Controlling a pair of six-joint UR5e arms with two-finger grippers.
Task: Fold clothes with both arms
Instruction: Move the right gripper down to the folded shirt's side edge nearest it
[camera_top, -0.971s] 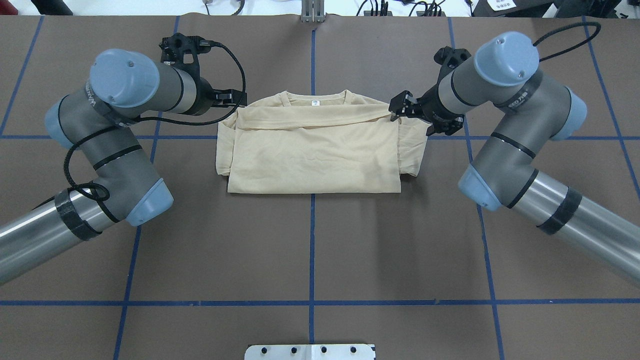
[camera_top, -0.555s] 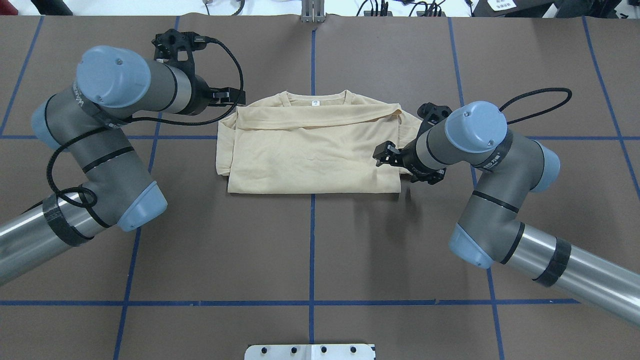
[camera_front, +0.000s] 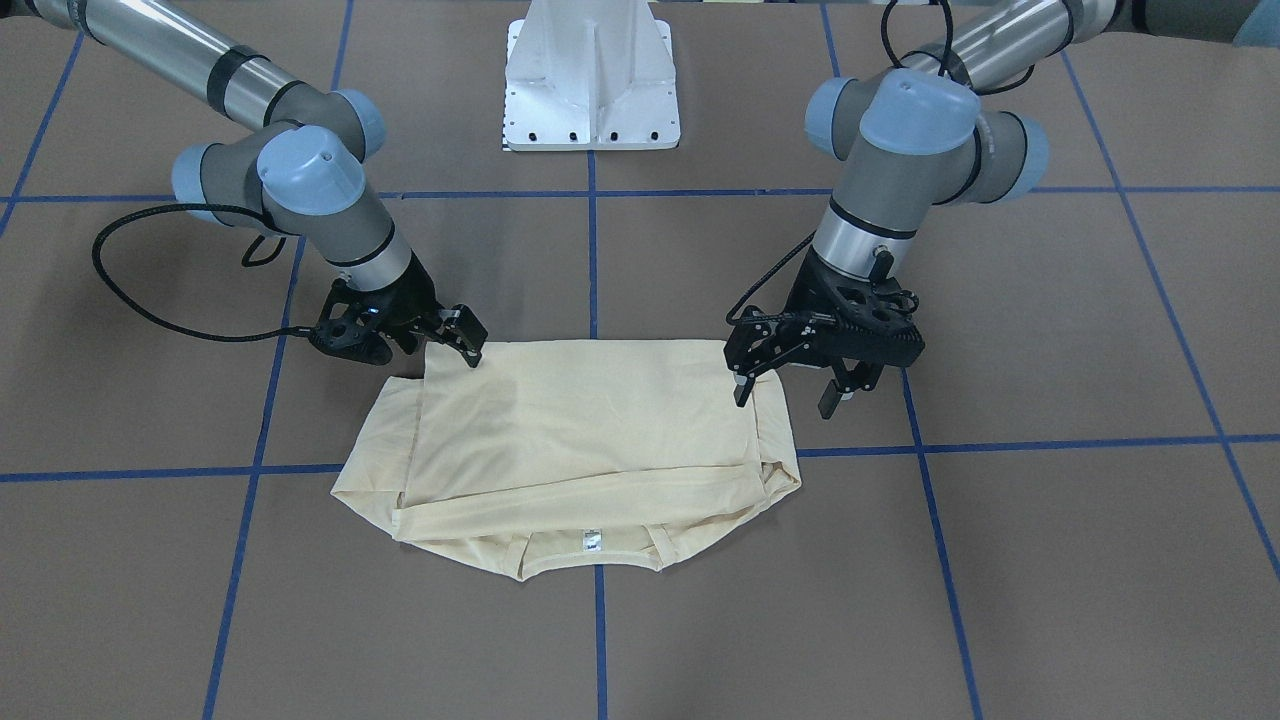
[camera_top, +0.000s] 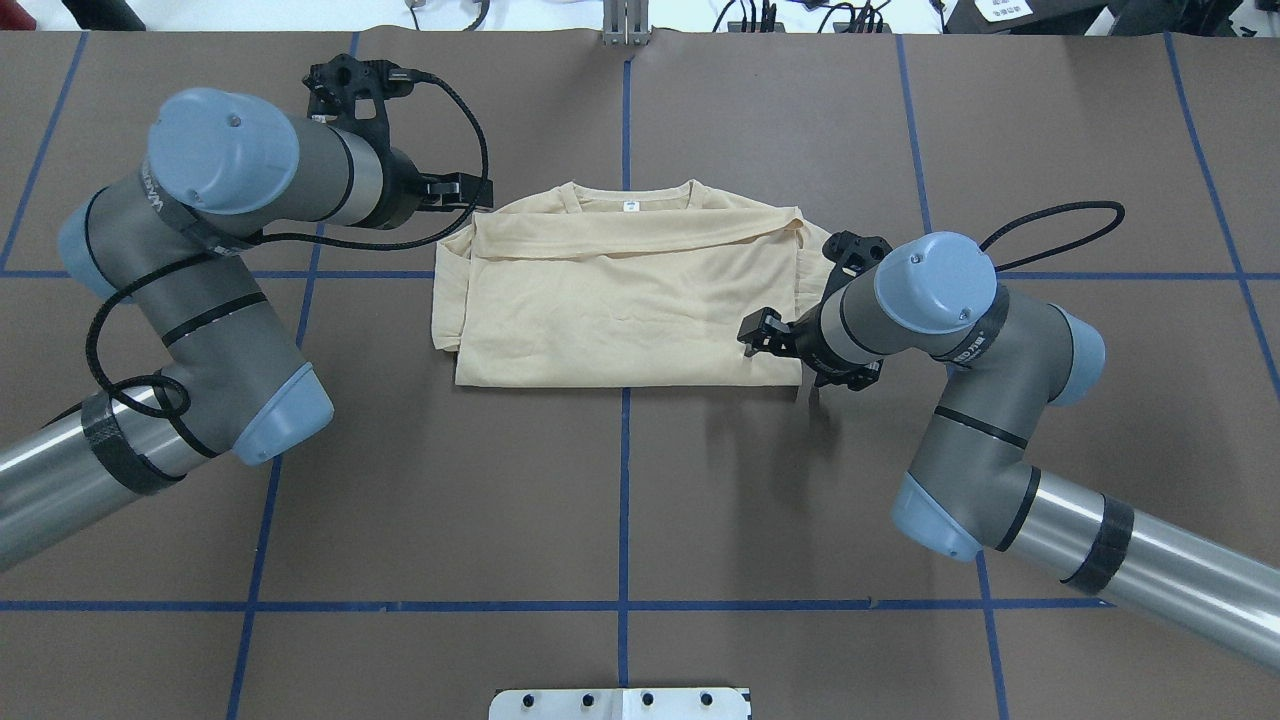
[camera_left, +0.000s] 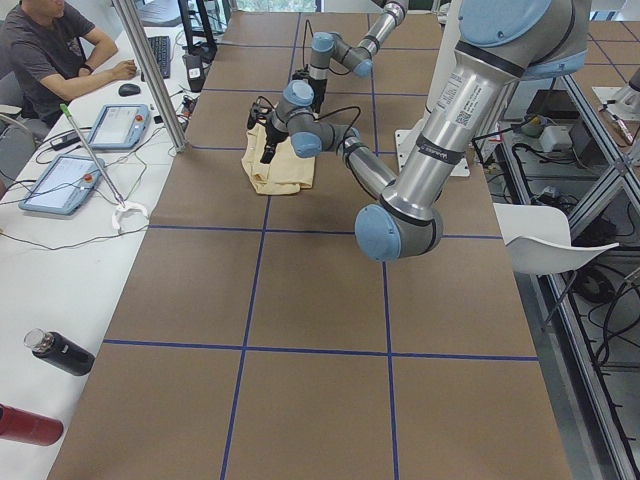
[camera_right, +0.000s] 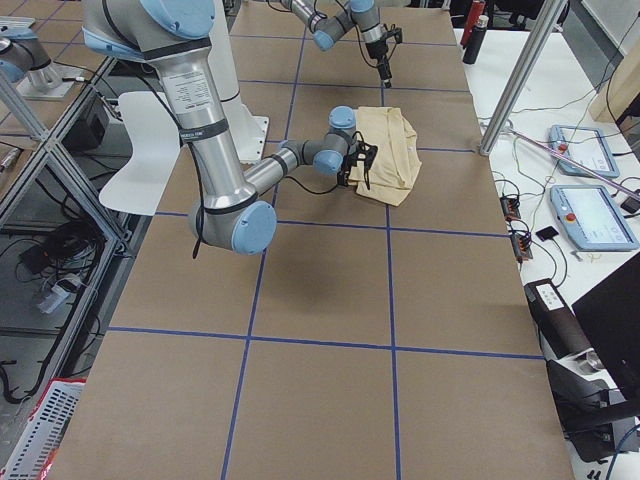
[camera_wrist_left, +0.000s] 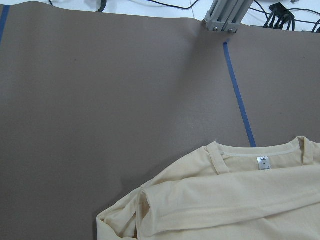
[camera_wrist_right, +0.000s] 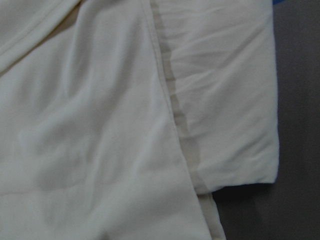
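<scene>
Since a second ago the right gripper (camera_top: 785, 358) has swung from the far right shoulder of the T-shirt (camera_top: 620, 300) to its near right hem corner, and in the last half second it has eased a little closer to me; the cloth itself has not shifted. From my screens the cream shirt lies flat in a rough rectangle, its sleeves tucked across, the collar turned away from the robot and the small white neck label (camera_top: 630, 207) facing up. It sits on the far half of the brown table (camera_top: 620, 500), straddling the middle blue tape line (camera_top: 623, 470). The right gripper is low over that hem corner with its jaws apart, one finger over the fabric and the other off its edge, and its wrist camera is filled with pale cloth and a folded edge. The left gripper (camera_front: 787, 398) hangs higher over the shirt's left side, jaws spread wide and holding nothing, and its wrist camera looks down on the collar and left shoulder. Behind the shirt stands the white pedestal base (camera_front: 592, 80). At the desk beside the table, a person (camera_left: 50, 50) sits with a hand near a mouse.
</scene>
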